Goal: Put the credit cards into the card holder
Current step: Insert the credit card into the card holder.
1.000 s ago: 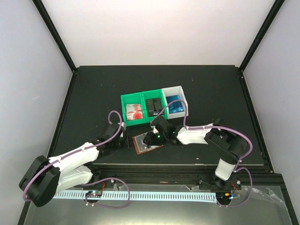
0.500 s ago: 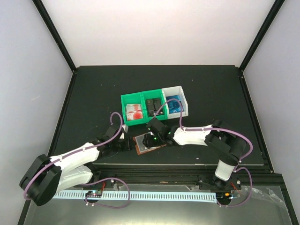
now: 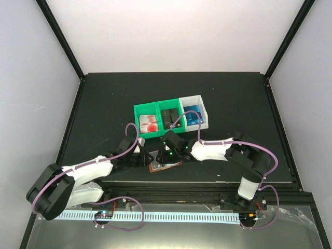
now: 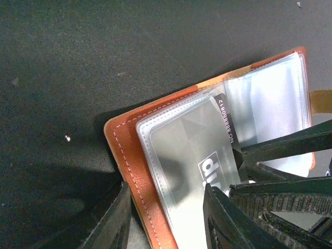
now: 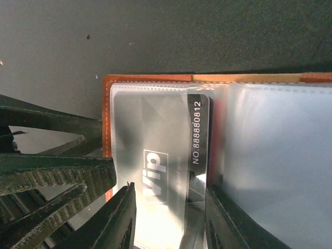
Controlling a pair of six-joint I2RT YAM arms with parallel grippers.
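The reddish-brown card holder (image 3: 165, 166) lies open near the table's front edge, clear pockets up. A grey card (image 4: 202, 150) marked "vip" sits mostly inside the left pocket and shows through it in the right wrist view (image 5: 161, 150). My left gripper (image 3: 143, 157) is open, its jaws straddling the holder's leather edge (image 4: 122, 150) and the pocket. My right gripper (image 3: 167, 154) is open over the same pocket, jaws either side of the card. Its fingers (image 4: 280, 150) reach in from the right in the left wrist view.
A green bin (image 3: 136, 111) behind the holder has red-and-white cards (image 3: 149, 123) and black cards (image 3: 168, 116) in two compartments. A white bin (image 3: 192, 97) beside it holds blue cards (image 3: 193, 117). The table's front edge lies just below the holder.
My left gripper has moved right onto the holder's left edge. My right gripper has shifted a little left over the pocket. The holder has stayed in place.
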